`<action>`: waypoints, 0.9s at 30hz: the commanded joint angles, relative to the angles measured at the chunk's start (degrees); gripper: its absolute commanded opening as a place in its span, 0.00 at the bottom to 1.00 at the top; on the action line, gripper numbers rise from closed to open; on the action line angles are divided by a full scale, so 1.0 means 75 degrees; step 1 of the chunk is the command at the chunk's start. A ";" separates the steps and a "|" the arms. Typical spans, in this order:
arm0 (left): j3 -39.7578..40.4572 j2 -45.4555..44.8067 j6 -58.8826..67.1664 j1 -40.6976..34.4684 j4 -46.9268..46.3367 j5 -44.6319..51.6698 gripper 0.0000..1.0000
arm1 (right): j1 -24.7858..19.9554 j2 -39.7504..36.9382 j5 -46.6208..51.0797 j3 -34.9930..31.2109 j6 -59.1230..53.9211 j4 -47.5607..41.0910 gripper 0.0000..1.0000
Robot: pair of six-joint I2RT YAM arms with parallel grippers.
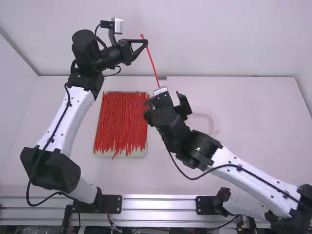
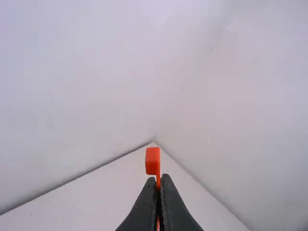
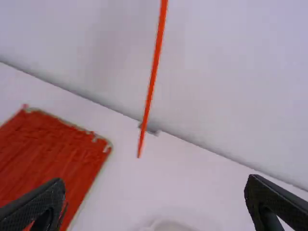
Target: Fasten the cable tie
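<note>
A single red cable tie [image 1: 150, 61] hangs in the air above the table's far edge, tail pointing down. My left gripper [image 1: 144, 43] is raised high near the back wall and is shut on the tie's upper end. In the left wrist view the tie's square head [image 2: 152, 161] sticks out just past the closed fingertips of the left gripper [image 2: 158, 180]. My right gripper [image 1: 167, 100] sits below the tie's tail, open wide. In the right wrist view the tie [image 3: 151, 91] hangs ahead of the right gripper [image 3: 154, 183], and nothing is between its fingers [image 3: 41, 199].
A flat board holding a pile of several red cable ties [image 1: 121, 123] lies on the table left of the right gripper, also seen as the pile [image 3: 43, 149]. A pale shallow dish [image 1: 207, 119] lies on the table to the right. White walls stand close behind.
</note>
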 commanded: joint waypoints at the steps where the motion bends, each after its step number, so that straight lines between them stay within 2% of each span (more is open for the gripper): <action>1: 0.0198 0.0015 0.0539 0.0003 -0.0003 0.0685 0.02 | -0.0303 -0.0530 -0.1711 0.0219 -0.0379 -0.0137 0.99; 7: 0.0198 0.0015 0.1078 -0.0015 0.0006 0.1932 0.02 | -0.1440 -0.1338 -0.4039 0.0219 -0.0629 -0.0469 0.99; 13: 0.0198 0.0015 0.1262 0.0003 0.0195 0.3066 0.02 | -0.3080 -0.1670 -0.7073 0.0219 -0.0629 -0.0533 0.99; 14: 0.0198 0.0015 0.1244 0.0003 0.0219 0.3139 0.02 | -0.3179 -0.1670 -0.7233 0.0219 -0.0632 -0.0522 0.99; 16: 0.0198 0.0015 0.1166 -0.0009 0.0414 0.3558 0.02 | -0.3908 -0.1606 -0.8422 0.0219 -0.0632 -0.0420 0.99; 18: 0.0198 0.0015 0.1177 -0.0009 0.0487 0.3652 0.02 | -0.4383 -0.1527 -0.9162 0.0219 -0.0629 -0.0297 1.00; 20: 0.0198 0.0015 0.1183 -0.0023 0.0449 0.3669 0.02 | -0.5059 -0.1358 -1.0322 0.0219 -0.0627 0.0035 0.99; 25: 0.0169 0.0015 0.1582 -0.0090 0.0143 0.3687 0.02 | -0.6327 -0.0866 -1.2654 0.0219 -0.0157 0.0970 0.99; 27: 0.0169 0.0015 0.1760 -0.0105 -0.0029 0.3669 0.02 | -0.6630 -0.0673 -1.3167 0.0219 0.0020 0.1323 0.99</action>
